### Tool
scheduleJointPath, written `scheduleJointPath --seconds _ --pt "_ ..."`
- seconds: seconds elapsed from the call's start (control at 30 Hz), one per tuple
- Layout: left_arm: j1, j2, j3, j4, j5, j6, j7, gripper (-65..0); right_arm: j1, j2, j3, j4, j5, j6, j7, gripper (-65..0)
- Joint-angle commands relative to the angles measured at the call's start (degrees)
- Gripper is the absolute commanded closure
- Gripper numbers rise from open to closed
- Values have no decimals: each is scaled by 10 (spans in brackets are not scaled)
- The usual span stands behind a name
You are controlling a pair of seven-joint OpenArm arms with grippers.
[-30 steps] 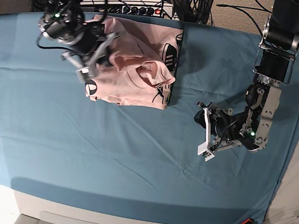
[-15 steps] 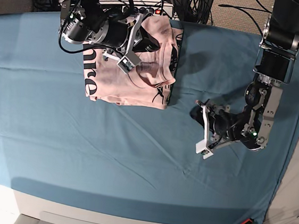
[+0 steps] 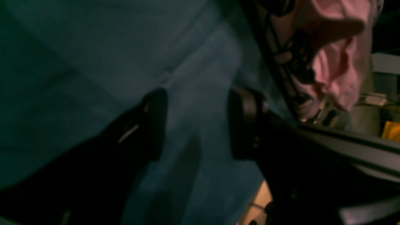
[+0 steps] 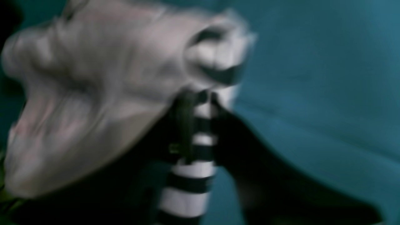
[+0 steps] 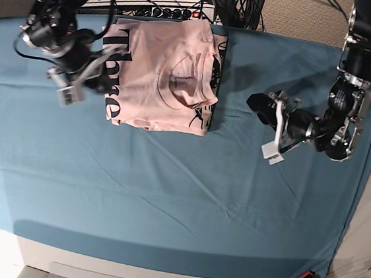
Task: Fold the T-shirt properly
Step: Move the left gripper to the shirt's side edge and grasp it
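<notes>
I see one pale pink T-shirt (image 5: 166, 70), folded into a rough rectangle with black lettering along one edge, lying on the far part of the teal table cloth (image 5: 166, 197). My right gripper (image 5: 68, 87) hangs just beside the lettered edge; in its wrist view the picture is blurred, and I cannot tell whether its jaws hold any cloth. My left gripper (image 3: 195, 122) sits well apart on the other side, jaws about half open and empty over bare cloth. Nothing lies between either gripper and the shirt. Beyond the table edge runs cabling and one equipment box (image 5: 159, 7).
</notes>
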State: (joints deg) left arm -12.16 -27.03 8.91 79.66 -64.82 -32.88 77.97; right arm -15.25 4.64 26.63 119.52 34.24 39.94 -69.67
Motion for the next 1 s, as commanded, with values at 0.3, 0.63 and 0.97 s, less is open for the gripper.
scheduleJointPath --seconds 0.3,0.63,0.97 --pt "74 11 -2 7 -59 -17 20 -321 34 38 19 -40 -91 -71 78 -317" --pt "135 35 -2 10 -59 -32 20 -349 192 40 19 -309 79 -71 -34 -318" --pt "189 35 -2 10 -57 -45 20 -349 267 71 18 -441 266 -25 -103 -317"
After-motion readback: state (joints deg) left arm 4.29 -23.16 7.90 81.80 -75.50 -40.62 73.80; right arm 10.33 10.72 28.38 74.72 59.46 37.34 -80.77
